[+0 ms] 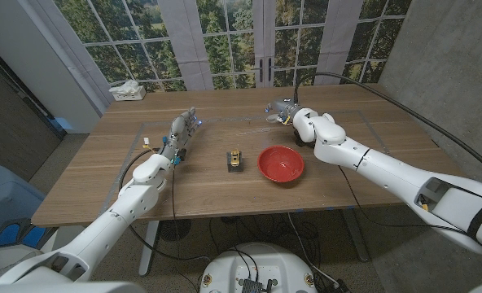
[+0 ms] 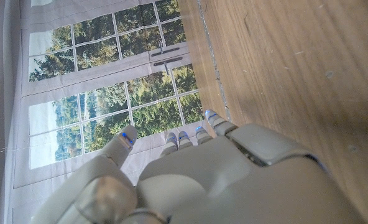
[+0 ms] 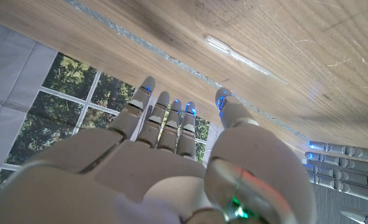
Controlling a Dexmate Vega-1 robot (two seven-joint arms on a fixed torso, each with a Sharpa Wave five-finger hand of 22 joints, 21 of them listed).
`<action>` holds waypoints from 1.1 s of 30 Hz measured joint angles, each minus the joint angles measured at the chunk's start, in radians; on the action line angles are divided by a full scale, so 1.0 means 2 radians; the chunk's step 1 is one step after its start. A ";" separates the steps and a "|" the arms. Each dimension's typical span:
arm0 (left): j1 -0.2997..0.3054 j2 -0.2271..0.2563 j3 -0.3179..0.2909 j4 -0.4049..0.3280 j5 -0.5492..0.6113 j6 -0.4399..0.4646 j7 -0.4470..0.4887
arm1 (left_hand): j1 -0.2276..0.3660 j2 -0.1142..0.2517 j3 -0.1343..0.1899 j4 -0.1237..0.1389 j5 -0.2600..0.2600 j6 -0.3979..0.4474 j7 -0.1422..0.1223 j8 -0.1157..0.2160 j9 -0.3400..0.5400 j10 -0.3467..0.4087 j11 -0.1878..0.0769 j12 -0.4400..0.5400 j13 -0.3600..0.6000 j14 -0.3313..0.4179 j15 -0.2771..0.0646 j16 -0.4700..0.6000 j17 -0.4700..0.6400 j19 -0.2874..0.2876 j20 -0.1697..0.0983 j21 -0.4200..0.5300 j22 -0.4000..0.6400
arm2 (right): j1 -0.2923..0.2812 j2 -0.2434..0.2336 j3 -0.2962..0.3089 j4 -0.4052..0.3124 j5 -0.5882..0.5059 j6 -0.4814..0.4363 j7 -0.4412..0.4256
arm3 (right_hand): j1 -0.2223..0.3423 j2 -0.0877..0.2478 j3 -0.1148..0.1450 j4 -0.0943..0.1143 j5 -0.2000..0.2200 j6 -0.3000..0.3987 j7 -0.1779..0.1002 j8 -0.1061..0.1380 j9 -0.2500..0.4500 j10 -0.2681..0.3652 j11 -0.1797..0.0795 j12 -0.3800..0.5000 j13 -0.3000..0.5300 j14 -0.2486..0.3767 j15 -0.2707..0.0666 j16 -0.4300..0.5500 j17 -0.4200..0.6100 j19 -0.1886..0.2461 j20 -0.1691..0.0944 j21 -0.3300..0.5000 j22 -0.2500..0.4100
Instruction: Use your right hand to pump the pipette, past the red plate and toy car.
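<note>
Tall paned windows [image 1: 225, 41] with trees outside back the scene; our wooden table [image 1: 102, 175] sits in front of them, with a taped rectangle outline [image 1: 147, 124] on its surface.

Our right hand [image 1: 283, 111] is over the far side of the table, past the red plate [image 1: 280, 163], fingers straight and apart, holding nothing. Right wrist view confirms it: right hand [image 3: 171, 168] extended, fingertips [image 3: 148, 87] lit blue, nothing in the palm. The pipette [image 3: 237, 54] is a clear thin tube lying flat on the wood just beyond those fingertips, near the tape line, not touched (in the head view it is too faint to locate, so no point there).

Red plate is more of a shallow bowl, sitting right of table centre, upright. The toy car [image 1: 235, 158] is yellow, sitting on a small dark block just left of the plate, apart from it.

Our left hand [image 1: 181, 132] is over the left-centre of the table, fingers straight and spread, gripping nothing. Left wrist view shows the same left hand [image 2: 190, 180] open, blue-tipped fingers pointing toward the windows, bare wood beside it. In the right wrist view, a row of grey fingers at the frame edge is the left hand [image 3: 342, 168].

A white tissue box [image 1: 128, 90] sits at the table's far left corner, well apart from everything else.
</note>
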 measured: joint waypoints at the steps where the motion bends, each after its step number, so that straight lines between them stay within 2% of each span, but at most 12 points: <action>1: 0.000 0.000 0.000 0.000 0.000 0.000 0.000 | 0.000 0.000 0.000 0.000 0.000 0.000 0.000 0.000 0.000 0.000 0.000 0.000 0.000 0.000 0.000 0.000 0.000 0.000 0.000 0.000 0.000 | 0.001 0.000 -0.001 0.001 0.001 0.000 0.002 | 0.000 0.000 -0.001 0.001 0.000 0.000 0.000 0.000 0.001 0.000 0.000 0.000 0.000 0.000 0.000 0.000 0.000 0.000 0.000 0.000 0.000; 16: 0.007 0.003 -0.002 -0.008 -0.003 0.003 0.003 | 0.000 0.000 -0.002 -0.002 0.000 0.000 0.000 0.000 0.000 0.000 0.000 0.000 0.000 0.000 0.000 0.000 -0.001 0.000 0.000 0.000 0.000 | 0.013 0.008 -0.012 0.022 0.015 -0.001 0.022 | 0.000 0.000 -0.014 0.009 0.000 0.004 0.004 0.000 0.002 0.005 0.006 0.002 0.002 0.000 0.000 0.004 0.007 0.000 0.000 0.000 0.000; 31: 0.013 0.007 -0.003 -0.015 -0.006 0.006 0.002 | 0.000 0.000 -0.002 -0.006 0.000 0.000 0.000 0.000 0.000 0.000 0.000 0.000 0.000 0.000 0.000 0.000 -0.001 0.000 0.000 0.000 0.000 | 0.028 0.021 -0.029 0.045 0.022 -0.007 0.031 | 0.004 0.004 -0.020 0.003 -0.002 0.006 0.001 0.000 0.002 0.011 0.004 0.004 0.002 0.000 0.000 0.008 0.009 0.004 0.000 0.000 0.000; 33: 0.013 0.007 -0.003 -0.015 -0.006 0.006 0.002 | 0.000 0.000 -0.002 -0.006 0.000 0.000 0.000 0.000 0.000 0.000 0.000 0.000 0.000 0.000 0.000 0.000 -0.001 0.000 0.000 0.000 0.000 | 0.029 0.023 -0.030 0.049 0.022 -0.007 0.031 | 0.005 0.005 -0.021 0.002 -0.002 0.006 0.001 0.000 0.002 0.013 0.006 0.004 0.002 0.000 0.000 0.008 0.011 0.004 0.000 0.000 0.000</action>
